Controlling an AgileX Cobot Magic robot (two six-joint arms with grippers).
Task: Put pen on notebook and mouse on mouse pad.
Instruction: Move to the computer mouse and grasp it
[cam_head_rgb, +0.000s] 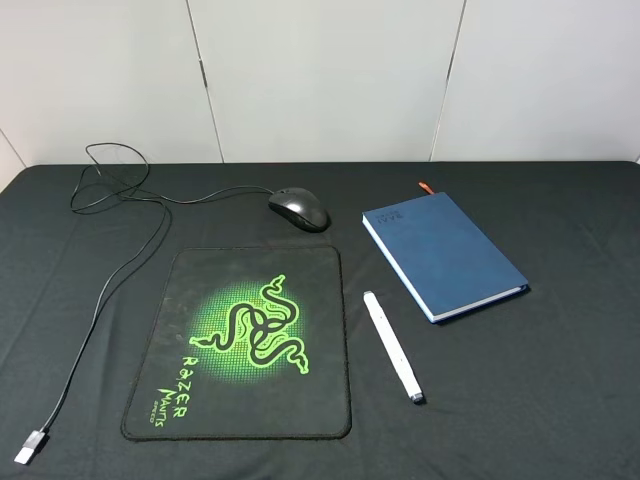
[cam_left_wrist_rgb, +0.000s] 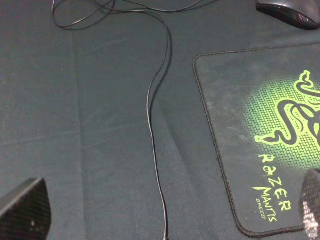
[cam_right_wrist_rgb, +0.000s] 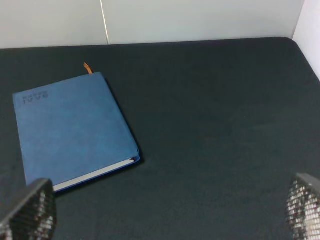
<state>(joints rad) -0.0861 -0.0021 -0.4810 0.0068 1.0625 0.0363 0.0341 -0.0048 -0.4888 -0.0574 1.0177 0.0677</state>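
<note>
The black mouse (cam_head_rgb: 298, 208) (cam_left_wrist_rgb: 290, 11) rests on the dark cloth just beyond the far edge of the mouse pad (cam_head_rgb: 245, 345) (cam_left_wrist_rgb: 235, 130), not on it. Its cable (cam_head_rgb: 110, 270) (cam_left_wrist_rgb: 155, 140) loops left and runs forward to a silver USB plug (cam_head_rgb: 31, 446). The white pen (cam_head_rgb: 392, 347) lies on the cloth between pad and blue notebook (cam_head_rgb: 443, 253) (cam_right_wrist_rgb: 70, 130), touching neither. Neither arm shows in the high view. My left gripper (cam_left_wrist_rgb: 165, 212) hovers open over the cable beside the pad. My right gripper (cam_right_wrist_rgb: 165, 212) is open, near the notebook's corner.
A dark cloth-covered table (cam_head_rgb: 560, 400) fills the scene, backed by white wall panels (cam_head_rgb: 320, 70). The cable coils in loops at the far left (cam_head_rgb: 105, 175). The table's right edge (cam_right_wrist_rgb: 302, 55) meets a white wall.
</note>
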